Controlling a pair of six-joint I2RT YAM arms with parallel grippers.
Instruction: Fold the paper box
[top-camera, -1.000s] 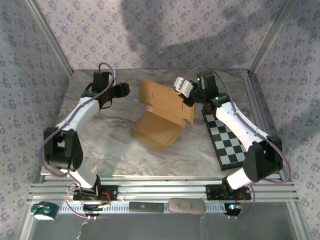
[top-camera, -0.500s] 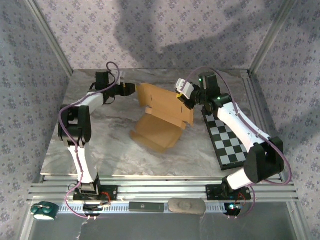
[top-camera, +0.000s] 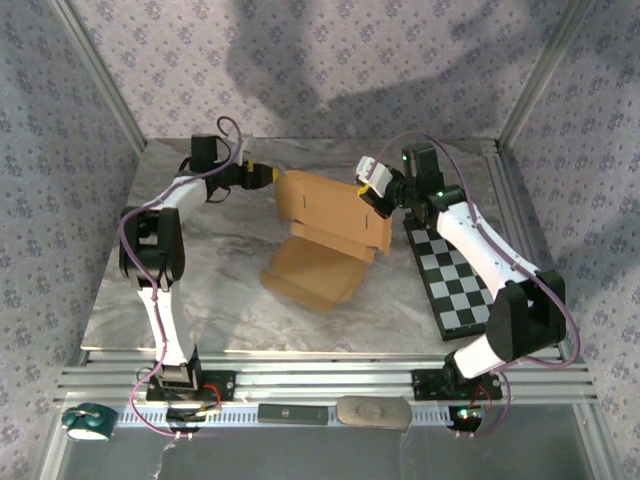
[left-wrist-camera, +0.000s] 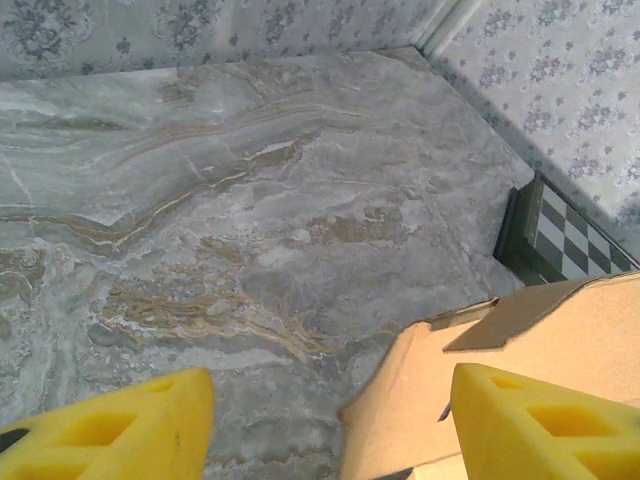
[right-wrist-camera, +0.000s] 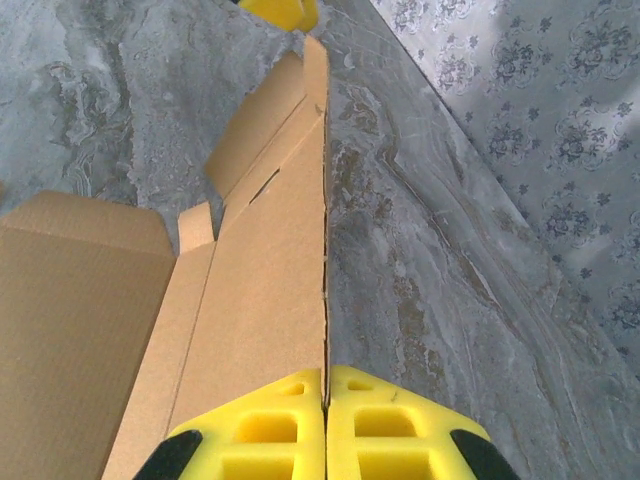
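Observation:
The paper box (top-camera: 325, 225) is a tan die-cut cardboard piece, partly folded, in the middle of the marble table (top-camera: 200, 290). One panel is raised and a flap rests on the table below it. My right gripper (top-camera: 372, 190) is shut on the raised panel's right edge. In the right wrist view the yellow fingers (right-wrist-camera: 260, 430) pinch the thin edge of the box (right-wrist-camera: 250, 300). My left gripper (top-camera: 268, 178) is open at the panel's left end. In the left wrist view the box corner (left-wrist-camera: 560, 330) lies between the yellow fingers (left-wrist-camera: 110, 430), close to the right one.
A black-and-white checkered board (top-camera: 455, 280) lies on the table right of the box, under the right arm, and shows as the board (left-wrist-camera: 560, 235). Patterned walls and metal posts close in the table. A tape roll (top-camera: 85, 422) sits by the near rail.
My left arm has stretched out and its gripper has moved right, from clear of the box to its left end. The raised panel has shifted slightly. The right gripper keeps its grip.

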